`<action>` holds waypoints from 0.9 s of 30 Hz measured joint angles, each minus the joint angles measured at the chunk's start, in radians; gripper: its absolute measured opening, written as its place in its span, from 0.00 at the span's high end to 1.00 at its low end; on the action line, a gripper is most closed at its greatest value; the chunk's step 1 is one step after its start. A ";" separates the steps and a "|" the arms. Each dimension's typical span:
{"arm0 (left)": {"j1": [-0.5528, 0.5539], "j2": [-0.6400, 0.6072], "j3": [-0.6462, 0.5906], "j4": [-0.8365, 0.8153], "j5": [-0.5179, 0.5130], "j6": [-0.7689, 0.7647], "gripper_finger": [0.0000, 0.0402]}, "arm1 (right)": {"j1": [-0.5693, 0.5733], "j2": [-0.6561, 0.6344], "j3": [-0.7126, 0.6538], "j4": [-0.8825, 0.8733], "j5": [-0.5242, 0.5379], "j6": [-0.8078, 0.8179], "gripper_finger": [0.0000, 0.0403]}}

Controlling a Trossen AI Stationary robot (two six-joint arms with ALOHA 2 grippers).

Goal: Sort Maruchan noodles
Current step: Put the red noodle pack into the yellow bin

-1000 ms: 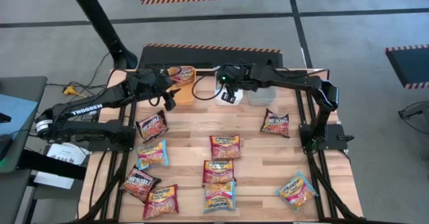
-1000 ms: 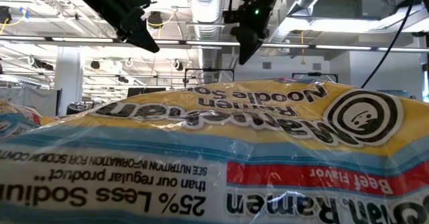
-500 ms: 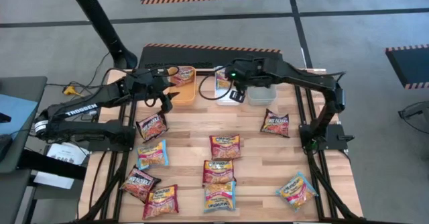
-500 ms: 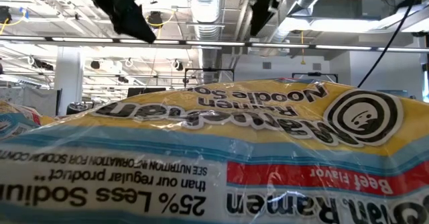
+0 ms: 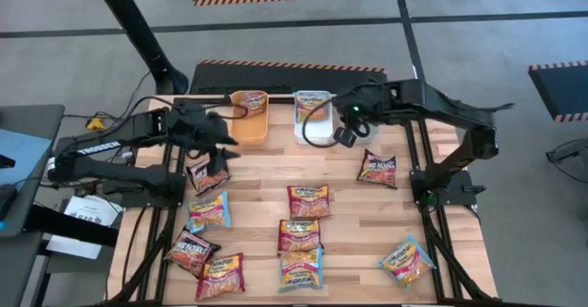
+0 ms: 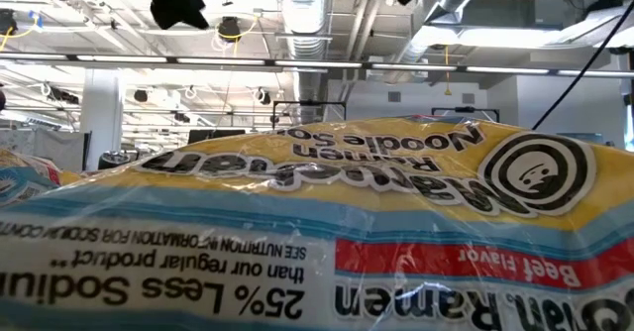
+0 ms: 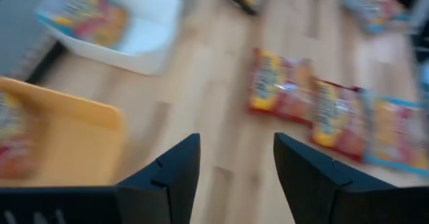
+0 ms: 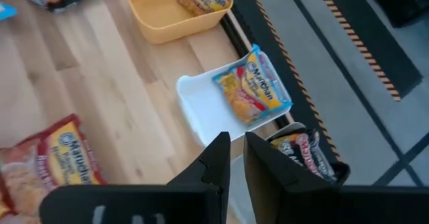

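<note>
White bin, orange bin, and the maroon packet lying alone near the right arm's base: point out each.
White bin (image 5: 317, 138), high view, on its bare floor near the front wall.
Orange bin (image 5: 250, 128), high view, on its bare floor below the packet inside.
Maroon packet (image 5: 377, 169), high view, on the wrapper's centre.

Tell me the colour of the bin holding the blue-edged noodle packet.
White bin; clearest in the right wrist view, beside the orange bin.

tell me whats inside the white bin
One blue-edged Maruchan packet lies inside the white bin, at its far end; the near floor is bare. Whatever is under that packet is covered. In the high view the right arm partly hides the bin.
</note>
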 joint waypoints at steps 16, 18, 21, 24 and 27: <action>-0.354 0.036 0.000 -0.062 0.009 -0.378 0.56 | 0.125 0.038 -0.002 -0.082 -0.001 0.087 0.83; -0.400 0.056 0.001 -0.057 0.004 -0.419 0.56 | 0.139 0.048 0.000 -0.077 0.000 0.090 0.83; -0.472 0.109 0.000 -0.071 0.001 -0.481 0.56 | 0.155 0.048 -0.002 -0.079 -0.001 0.097 0.83; -0.544 0.165 0.000 -0.081 0.001 -0.529 0.56 | 0.167 0.047 -0.001 -0.080 -0.001 0.124 0.83; -0.602 0.231 0.000 -0.078 0.002 -0.569 0.56 | 0.178 0.048 -0.001 -0.079 -0.001 0.140 0.83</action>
